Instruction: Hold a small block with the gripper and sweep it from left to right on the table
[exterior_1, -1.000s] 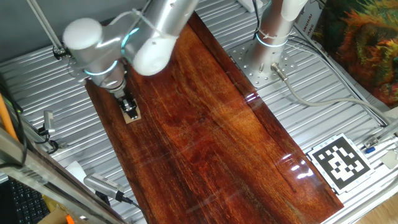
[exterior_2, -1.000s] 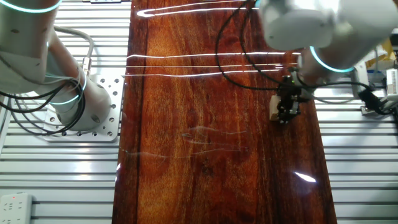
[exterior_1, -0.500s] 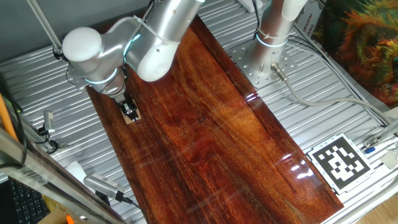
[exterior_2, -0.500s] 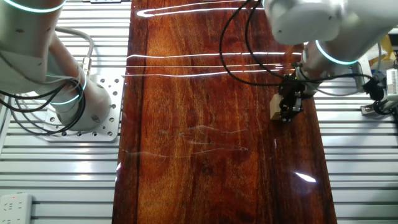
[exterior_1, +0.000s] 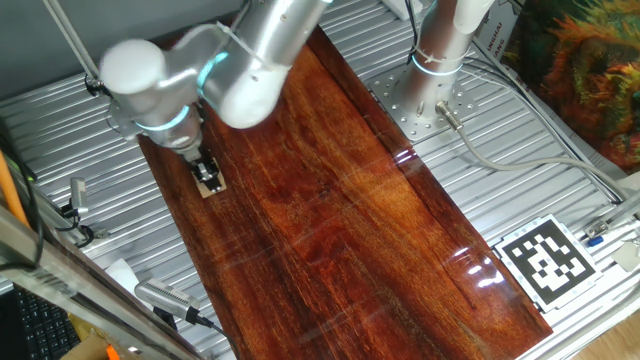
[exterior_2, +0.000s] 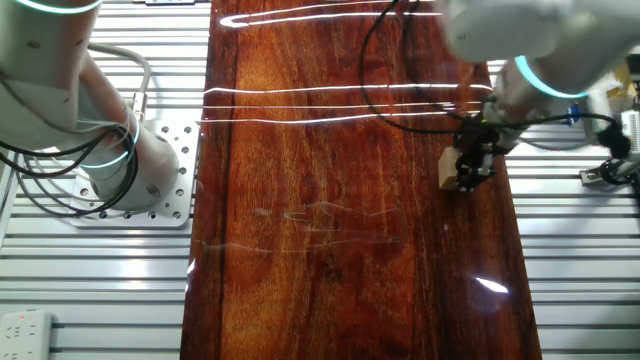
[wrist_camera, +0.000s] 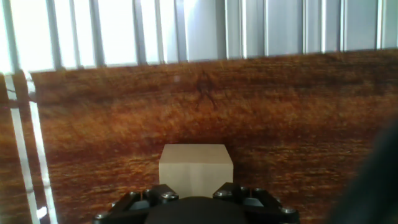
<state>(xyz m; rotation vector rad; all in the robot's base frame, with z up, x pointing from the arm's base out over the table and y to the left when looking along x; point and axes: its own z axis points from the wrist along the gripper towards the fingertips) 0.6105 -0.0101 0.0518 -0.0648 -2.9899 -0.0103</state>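
I've got the hand (exterior_1: 208, 172) clamped on the block (wrist_camera: 195, 169), a plain pale wooden cube sitting near one edge of the worktop (exterior_1: 340, 210). That board's glossy, reddish-brown, dark-streaked, with ribbed grey metal (exterior_2: 590, 270) around it.
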